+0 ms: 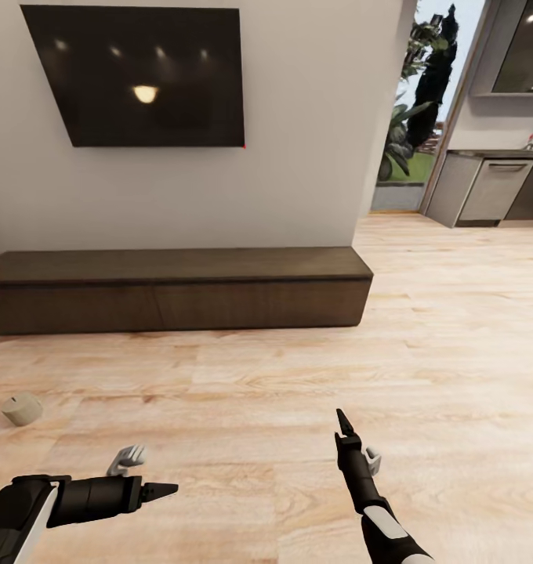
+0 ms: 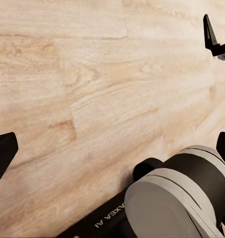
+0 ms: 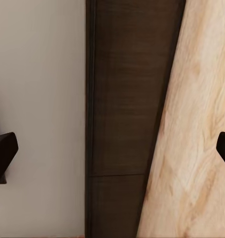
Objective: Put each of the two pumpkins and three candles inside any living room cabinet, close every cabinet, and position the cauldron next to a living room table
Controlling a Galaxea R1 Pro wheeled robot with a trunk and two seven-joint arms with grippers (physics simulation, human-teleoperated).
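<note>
The cabinet [image 1: 172,291] is a long low dark brown unit against the white wall, with its drawer fronts flush. One off-white candle [image 1: 22,409] lies on the wood floor at the near left, in front of the cabinet's left end. My left gripper [image 1: 161,491] hovers low over the floor, right of the candle and apart from it, open and empty [image 2: 112,148]. My right gripper [image 1: 344,424] points toward the cabinet, open and empty [image 3: 112,148]. In the right wrist view the cabinet [image 3: 127,99] lies ahead between wall and floor. The pumpkins, cauldron and table are out of view.
A dark TV [image 1: 137,74] hangs on the wall above the cabinet. At the back right a doorway shows plants outdoors, with grey kitchen cupboards [image 1: 494,188] to its right. Wood floor [image 1: 423,329] stretches to the right. Part of my own base [image 2: 182,198] shows in the left wrist view.
</note>
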